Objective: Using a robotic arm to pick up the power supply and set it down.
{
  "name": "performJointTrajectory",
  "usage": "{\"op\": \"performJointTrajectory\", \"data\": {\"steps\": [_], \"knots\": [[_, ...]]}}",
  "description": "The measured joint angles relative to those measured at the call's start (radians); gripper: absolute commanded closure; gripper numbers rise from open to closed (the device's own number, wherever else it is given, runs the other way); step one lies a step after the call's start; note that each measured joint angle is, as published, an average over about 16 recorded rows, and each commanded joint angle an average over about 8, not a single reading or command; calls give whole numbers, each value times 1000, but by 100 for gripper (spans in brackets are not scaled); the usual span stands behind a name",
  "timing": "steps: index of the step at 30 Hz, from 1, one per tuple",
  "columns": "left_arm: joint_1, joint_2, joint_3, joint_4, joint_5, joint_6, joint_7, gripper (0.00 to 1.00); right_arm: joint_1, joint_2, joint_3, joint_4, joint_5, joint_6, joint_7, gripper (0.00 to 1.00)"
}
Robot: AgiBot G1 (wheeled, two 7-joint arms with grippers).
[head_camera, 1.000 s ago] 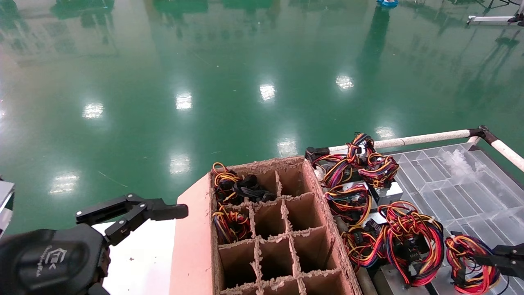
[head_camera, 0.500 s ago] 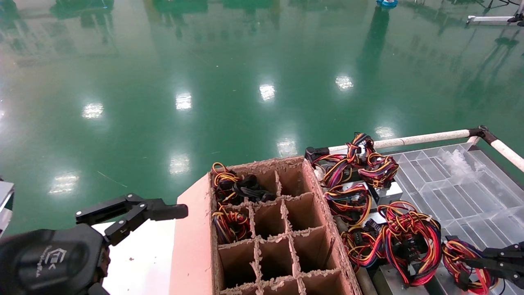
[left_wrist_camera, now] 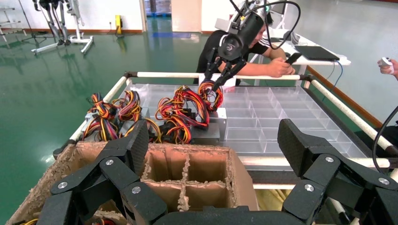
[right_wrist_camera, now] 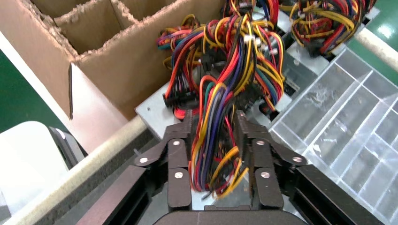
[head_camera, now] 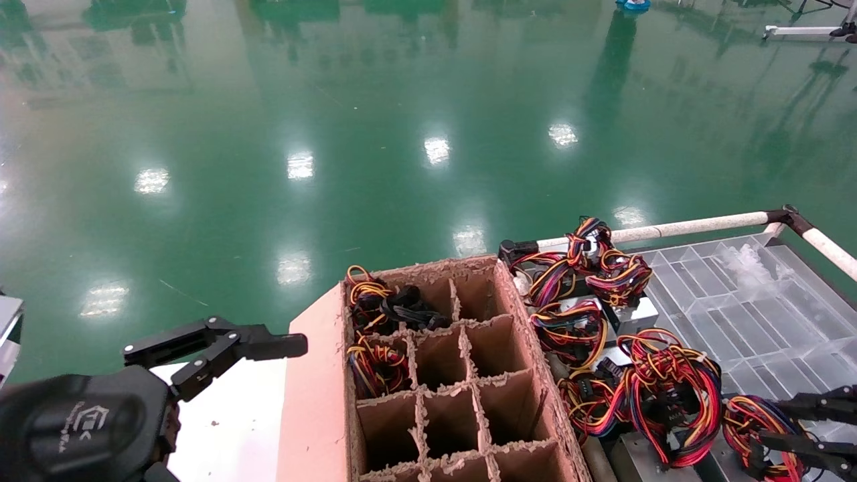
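Observation:
The power supply (right_wrist_camera: 152,110) is a silver-grey metal box with a thick loop of red, yellow, black and purple wires (right_wrist_camera: 225,70). It lies at the near right of the work surface, beside the cardboard box. My right gripper (right_wrist_camera: 213,119) has come down over this loop, a finger on each side of the wires. In the head view the right gripper (head_camera: 770,423) and the wire loop (head_camera: 746,412) sit at the bottom right corner. My left gripper (left_wrist_camera: 211,150) hangs open and empty at the near left, over the cardboard box's edge.
A divided cardboard box (head_camera: 315,402) stands in the middle, with wire bundles (head_camera: 378,361) in two far-left cells. Several more power supplies (head_camera: 669,388) lie right of it. Beyond are a clear compartment tray (head_camera: 770,314) and a white rail (head_camera: 696,224). A person (left_wrist_camera: 263,51) sits behind the tray.
My right gripper has started to open at the rightmost wire loop, and its fingers now straddle it. The left arm has not moved.

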State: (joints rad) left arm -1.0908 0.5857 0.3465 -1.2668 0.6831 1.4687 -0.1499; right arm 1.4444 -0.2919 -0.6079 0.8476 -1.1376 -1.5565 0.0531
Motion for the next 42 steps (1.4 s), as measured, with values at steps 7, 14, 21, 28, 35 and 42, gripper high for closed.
{"op": "performJointTrajectory", "data": {"steps": [7, 14, 21, 28, 35, 42], "knots": [[0, 0, 0, 0, 0, 0, 0, 0, -12, -25, 13, -6, 71, 8, 5, 0], [0, 0, 0, 0, 0, 0, 0, 0, -31, -53, 36, -16, 149, 20, 3, 0], [0, 0, 0, 1, 0, 0, 0, 0, -57, -81, 68, -1, 204, 29, 4, 0], [0, 0, 0, 1, 0, 0, 0, 0, -94, -109, 99, 50, 229, 33, 18, 0], [0, 0, 0, 1, 0, 0, 0, 0, -133, -139, 132, 106, 254, 37, 35, 0], [0, 0, 1, 1, 0, 0, 0, 0, -173, -170, 165, 161, 280, 41, 51, 0]]}}
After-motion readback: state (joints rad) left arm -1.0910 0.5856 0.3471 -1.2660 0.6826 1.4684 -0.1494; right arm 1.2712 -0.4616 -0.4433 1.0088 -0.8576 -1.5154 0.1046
